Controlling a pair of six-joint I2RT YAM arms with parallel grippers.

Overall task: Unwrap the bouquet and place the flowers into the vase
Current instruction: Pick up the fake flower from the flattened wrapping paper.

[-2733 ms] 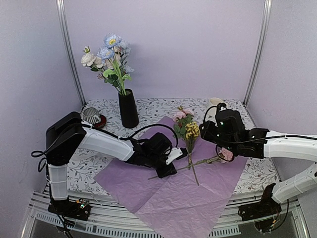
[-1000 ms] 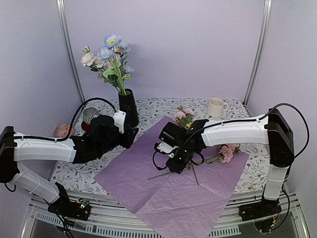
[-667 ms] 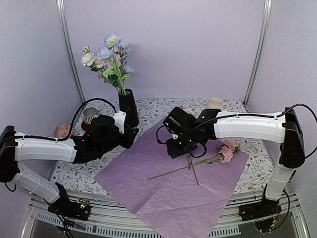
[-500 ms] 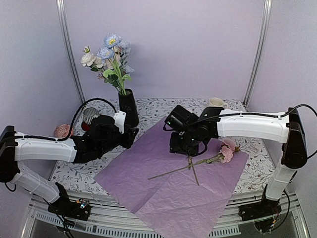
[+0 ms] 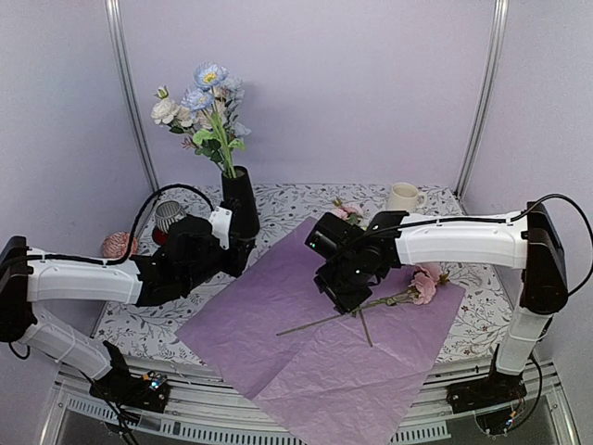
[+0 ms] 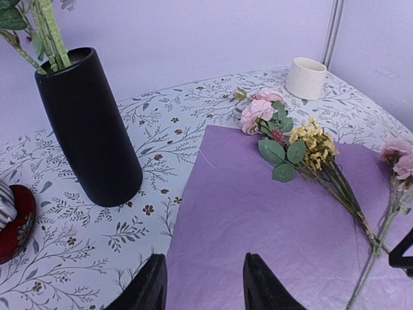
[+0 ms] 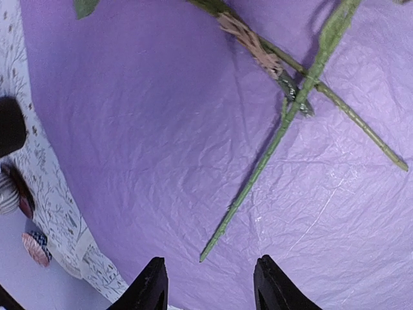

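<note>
Loose stem (image 7: 284, 123): flat on the lilac paper (image 7: 129, 129), straight ahead of my right gripper (image 7: 210, 261), cut end pointing into the gap between my fingers. It crosses the tied bunch (image 6: 310, 145) just below the raffia binding (image 7: 255, 45). Neither has shifted over the last second.

Vase (image 5: 241, 209): far off to the left of my right gripper, just ahead and left of my left gripper (image 6: 205, 258). Blue and white blooms (image 5: 204, 102) already stand in it.

Change, right side: I was low over the stems a second ago, swung up toward the back of the paper, and am now down over the crossing again. Jaws about half apart, nothing between them.

Change, left side: I have pulled off the paper and now hover beside the vase. Jaws about half apart, empty.

Reading: the last pass lifted nothing, so this looks like a fresh approach on the loose stem. The paper is already spread open. The stem and the bunch are still to go in, and the binding may need undoing first
</note>
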